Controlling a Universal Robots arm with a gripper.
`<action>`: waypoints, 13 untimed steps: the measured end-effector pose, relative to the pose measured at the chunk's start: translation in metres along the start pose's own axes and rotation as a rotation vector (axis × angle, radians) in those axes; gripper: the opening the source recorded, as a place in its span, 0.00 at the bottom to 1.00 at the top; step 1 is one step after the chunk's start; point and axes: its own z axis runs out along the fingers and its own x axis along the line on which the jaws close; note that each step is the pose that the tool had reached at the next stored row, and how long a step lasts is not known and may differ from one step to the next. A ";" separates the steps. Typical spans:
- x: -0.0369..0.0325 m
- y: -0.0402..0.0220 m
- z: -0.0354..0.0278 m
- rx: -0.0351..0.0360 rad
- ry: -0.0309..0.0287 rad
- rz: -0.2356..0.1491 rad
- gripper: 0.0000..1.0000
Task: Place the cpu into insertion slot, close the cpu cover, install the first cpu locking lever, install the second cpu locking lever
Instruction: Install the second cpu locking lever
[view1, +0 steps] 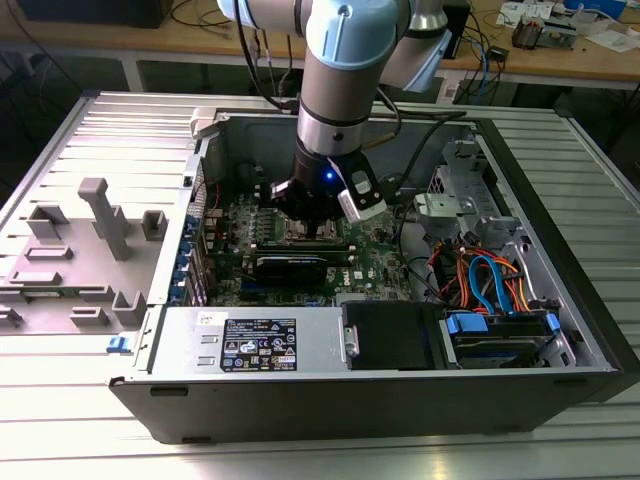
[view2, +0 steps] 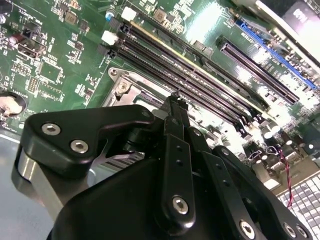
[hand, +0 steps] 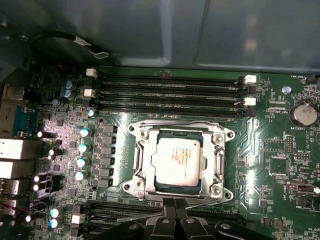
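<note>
In the first wrist view the cpu (hand: 178, 160), a silver-grey square chip, lies flat inside the insertion slot (hand: 226, 135). The cpu cover (hand: 144, 150), a thin silver frame, lies down around it. One thin wire lever (hand: 175, 122) runs along the side by the memory slots. Another lever (hand: 202, 201) runs along the opposite side. My gripper (hand: 175, 202) is shut, its black fingertips together at that second edge of the slot, beside the wire. The second wrist view shows the gripper (view2: 175, 102) tips low over the slot's rim (view2: 122, 87). In the exterior view the gripper (view1: 316, 228) reaches down into the open computer case.
Long black memory slots (hand: 170, 92) lie beside the socket, with a row of capacitors (hand: 82, 147) and a coin battery (hand: 302, 114) nearby. The case holds a power supply (view1: 255, 345) and orange and blue cables (view1: 490, 280). A grey fixture (view1: 95, 230) stands at the exterior view's left.
</note>
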 end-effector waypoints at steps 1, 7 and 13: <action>0.0000 0.0001 -0.0006 0.0000 0.0000 0.000 0.11; 0.0075 -0.0057 -0.0040 -0.0120 -0.0005 -0.001 0.11; 0.0213 -0.0108 0.0000 -0.0232 -0.0013 -0.003 0.11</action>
